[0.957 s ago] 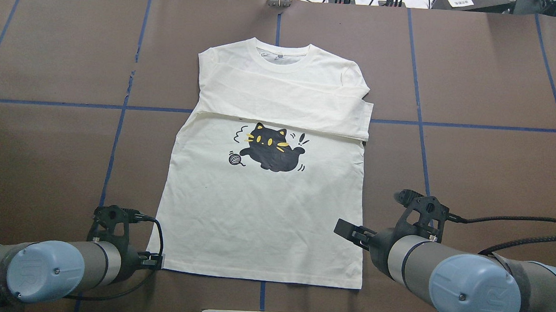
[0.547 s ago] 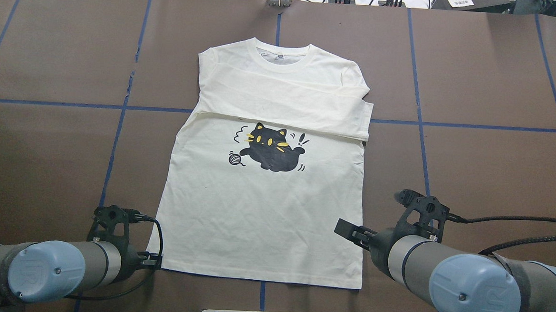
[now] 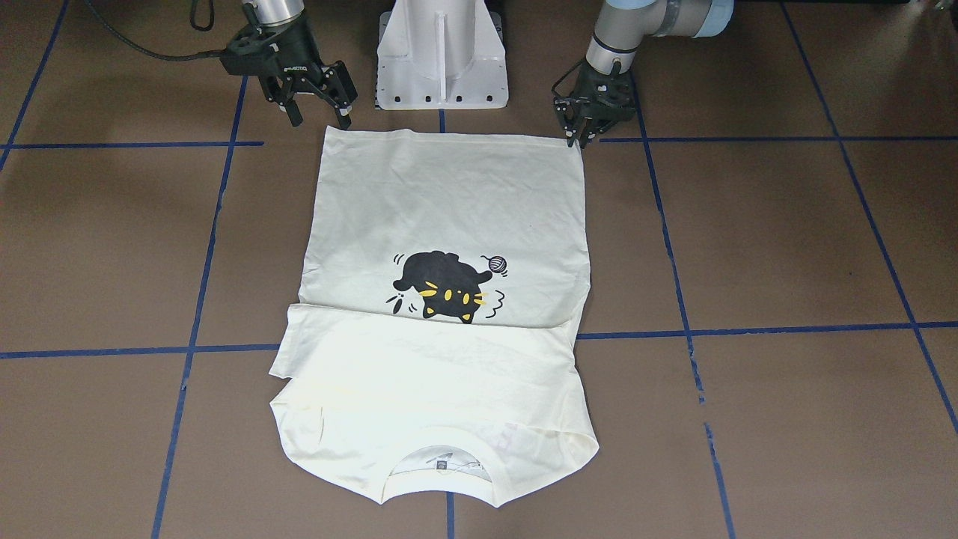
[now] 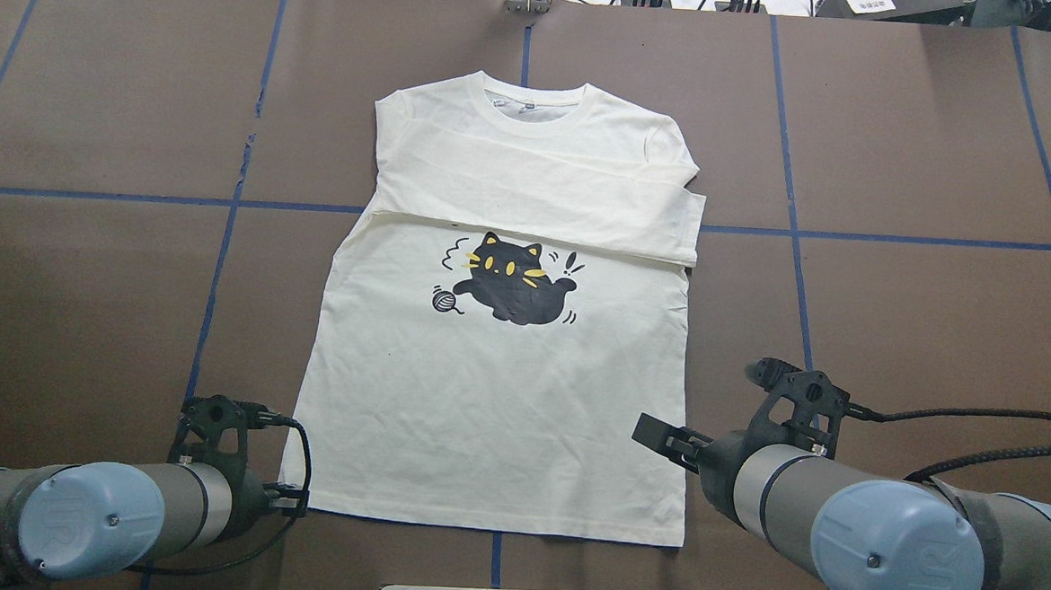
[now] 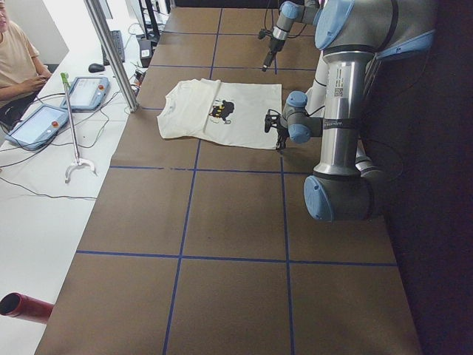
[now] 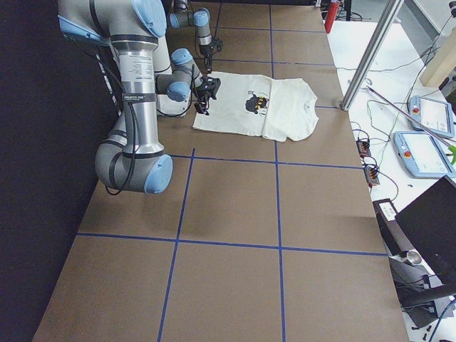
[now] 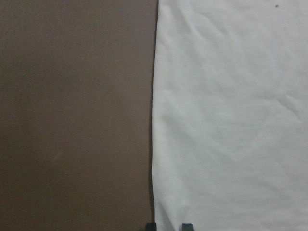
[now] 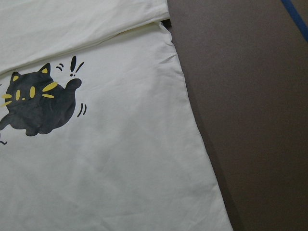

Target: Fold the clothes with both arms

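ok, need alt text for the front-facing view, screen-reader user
A cream shirt with a black cat print lies flat on a brown, blue-taped table, sleeves folded across the chest, collar nearest the camera. At the far hem, the right gripper hangs open by one corner and the left gripper points down at the other, a white pedestal between them.

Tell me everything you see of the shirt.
The shirt is cream-white cotton-looking cloth, lying flat, print up, on the brown table: black cat, yellow features. Sleeves are folded across the chest; collar far from the robot, hem nearest. The left gripper stands at one hem corner, the right gripper near the other.
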